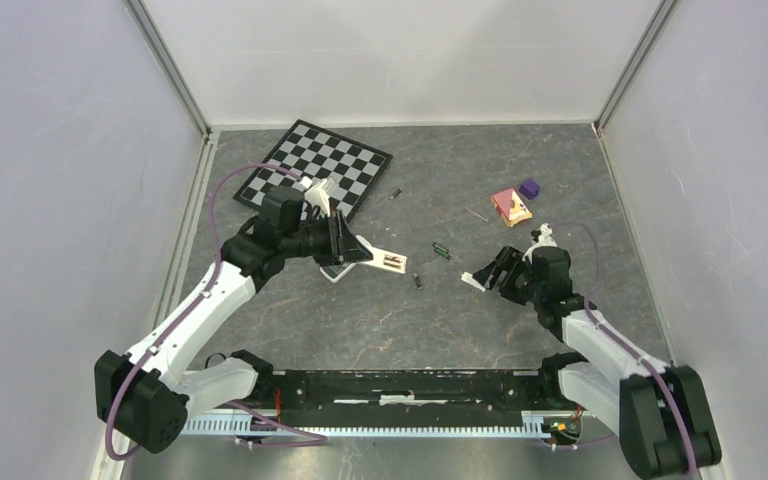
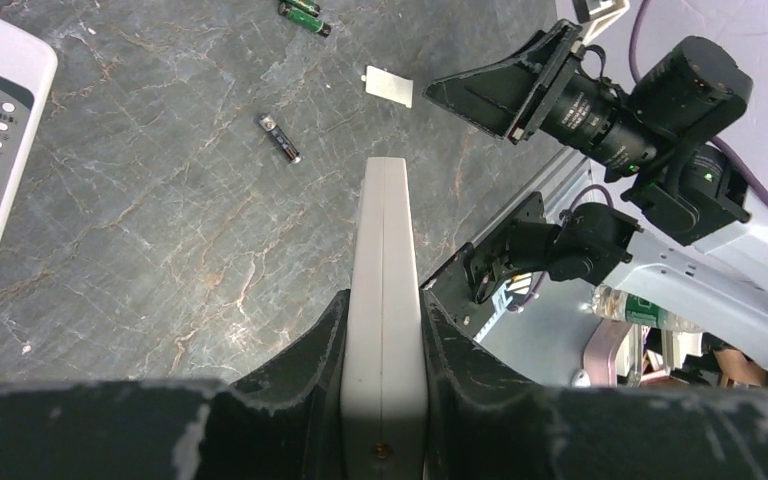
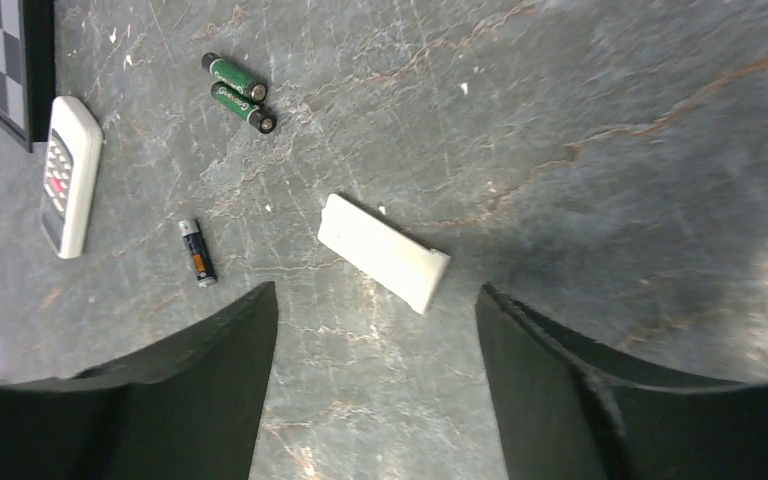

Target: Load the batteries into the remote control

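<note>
My right gripper (image 3: 375,292) hangs wide open and empty over the battery cover (image 3: 383,250) at frame centre, while my left gripper (image 2: 384,296) clamps what looks like a remote control (image 2: 384,220) edge-on.

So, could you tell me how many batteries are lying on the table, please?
4. A green battery beside a second green one, a black-and-orange battery near the remote, and seemingly a dark battery by the chessboard. Others may be hidden.

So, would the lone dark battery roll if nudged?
Likely: the lone battery is a smooth cylinder on its side on the flat table, so a sideways nudge should roll it. It looks rigid and slim, perhaps slippery to pinch.
</note>
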Controlling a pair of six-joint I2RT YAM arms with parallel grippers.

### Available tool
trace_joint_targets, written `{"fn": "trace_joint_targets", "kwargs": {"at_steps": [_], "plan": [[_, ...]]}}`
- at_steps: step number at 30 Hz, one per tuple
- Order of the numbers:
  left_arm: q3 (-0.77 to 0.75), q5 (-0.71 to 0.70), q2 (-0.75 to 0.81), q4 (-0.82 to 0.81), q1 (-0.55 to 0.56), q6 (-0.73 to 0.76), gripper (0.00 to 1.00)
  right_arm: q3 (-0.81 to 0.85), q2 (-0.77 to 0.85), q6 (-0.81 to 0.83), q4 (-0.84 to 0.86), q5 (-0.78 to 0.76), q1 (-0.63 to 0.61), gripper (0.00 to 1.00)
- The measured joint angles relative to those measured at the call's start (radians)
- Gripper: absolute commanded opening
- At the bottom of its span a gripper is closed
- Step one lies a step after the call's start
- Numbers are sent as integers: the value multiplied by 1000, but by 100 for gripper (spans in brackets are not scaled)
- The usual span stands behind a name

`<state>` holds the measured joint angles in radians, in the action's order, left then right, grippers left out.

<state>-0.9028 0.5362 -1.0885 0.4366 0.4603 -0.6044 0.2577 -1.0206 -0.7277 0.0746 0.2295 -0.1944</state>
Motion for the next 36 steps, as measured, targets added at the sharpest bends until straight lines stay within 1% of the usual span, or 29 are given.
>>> {"fn": "trace_joint_targets", "kwargs": {"at_steps": [3,5,6,8,13,16,19,22,24,27,29,31,33,36], "plan": [[0,13,6,4,0,0,2,5,99,31,-68,-29,1,91],[1,35,10,-6,0,0,2,11,158,58,-89,-16,1,93],[6,57,12,-26,0,0,2,12,193,75,-79,19,1,94],[17,107,14,-64,2,0,2,13,248,89,-26,109,-2,98],[41,221,16,-160,13,17,2,34,348,109,194,351,-50,98],[57,289,18,-217,20,33,2,105,323,132,279,468,-95,98],[62,349,19,-249,33,69,2,165,270,150,346,538,-152,98],[62,420,13,-273,51,109,2,180,222,172,388,599,-214,98],[62,460,-1,-283,61,131,2,182,198,192,387,639,-238,98],[52,512,-43,-267,76,180,2,199,154,207,377,703,-243,89],[31,530,-78,-242,86,208,2,222,125,209,367,738,-246,86],[0,544,-100,-212,93,221,2,270,86,220,333,773,-251,87],[-66,545,-116,-151,105,249,2,327,48,237,291,795,-258,88],[-150,541,-102,-113,123,297,2,347,36,244,277,808,-270,93]]}}
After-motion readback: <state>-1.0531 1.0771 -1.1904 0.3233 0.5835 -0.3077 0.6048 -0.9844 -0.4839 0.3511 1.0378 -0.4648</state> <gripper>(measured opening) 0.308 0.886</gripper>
